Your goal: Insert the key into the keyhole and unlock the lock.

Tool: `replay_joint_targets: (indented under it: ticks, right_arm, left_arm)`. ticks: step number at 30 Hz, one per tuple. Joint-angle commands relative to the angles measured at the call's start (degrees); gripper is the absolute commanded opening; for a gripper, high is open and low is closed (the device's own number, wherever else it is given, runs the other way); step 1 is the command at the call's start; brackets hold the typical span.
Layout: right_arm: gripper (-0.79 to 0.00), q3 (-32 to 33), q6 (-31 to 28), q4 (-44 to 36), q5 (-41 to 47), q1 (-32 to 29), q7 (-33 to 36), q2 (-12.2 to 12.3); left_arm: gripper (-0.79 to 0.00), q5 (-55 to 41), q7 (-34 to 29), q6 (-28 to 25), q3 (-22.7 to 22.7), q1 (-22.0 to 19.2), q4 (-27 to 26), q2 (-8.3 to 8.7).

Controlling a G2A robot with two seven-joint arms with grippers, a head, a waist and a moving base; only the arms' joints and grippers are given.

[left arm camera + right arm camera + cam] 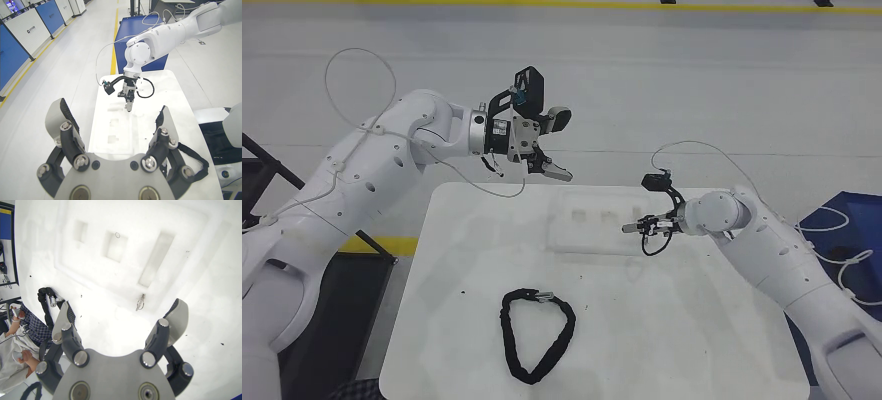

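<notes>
Lying by foam tray [94, 272]: metal key [140, 303]; black fabric-sleeved lock [535, 333] looped; left gripper [113, 111], right gripper [121, 302] wide apart, empty.

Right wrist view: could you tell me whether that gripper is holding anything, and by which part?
Nothing is held: the right gripper is open, and the key lies free at the foam tray's edge.

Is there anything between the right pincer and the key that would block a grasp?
Nothing visible does. The key lies bare at the edge of the white foam tray, and the open right pincer hangs above it with only air between. The lock lies apart, off to one side.
</notes>
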Motion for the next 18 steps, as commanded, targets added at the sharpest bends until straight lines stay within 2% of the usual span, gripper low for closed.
replay_joint_targets:
  ticks: [1,7,13,14,15,17,18]
  right_arm:
    - [0.000,0.19,2.65,-1.47,-0.85,-0.14,1.25,0.09]
    - [0.000,-0.66,12.11,-6.76,-5.01,-0.97,5.11,0.03]
    - [0.000,-0.91,14.14,-6.52,-5.64,-1.52,4.94,-0.66]
    - [-0.080,-0.98,14.28,-6.33,-5.79,-1.53,4.91,-0.78]
    - [-0.117,-1.02,14.47,-6.15,-6.00,-1.51,4.80,-0.91]
    - [-0.277,-1.25,15.07,-5.77,-6.79,-1.45,4.69,-1.16]
    - [-0.305,-1.39,15.43,-5.75,-7.20,-1.43,4.63,-1.30]
  left_arm:
    - [0.000,0.00,0.00,0.00,0.00,0.00,0.00,0.00]
    - [0.000,0.00,0.00,0.00,0.00,0.00,0.00,0.00]
    - [0.000,0.00,0.00,0.00,0.00,0.00,0.00,0.00]
    - [0.000,0.00,0.00,0.00,0.00,0.00,0.00,0.00]
    - [0.000,0.00,0.00,0.00,0.00,0.00,0.00,0.00]
    - [0.000,0.00,0.00,0.00,0.00,0.00,0.00,0.00]
    - [0.000,0.00,0.00,0.00,0.00,0.00,0.00,0.00]
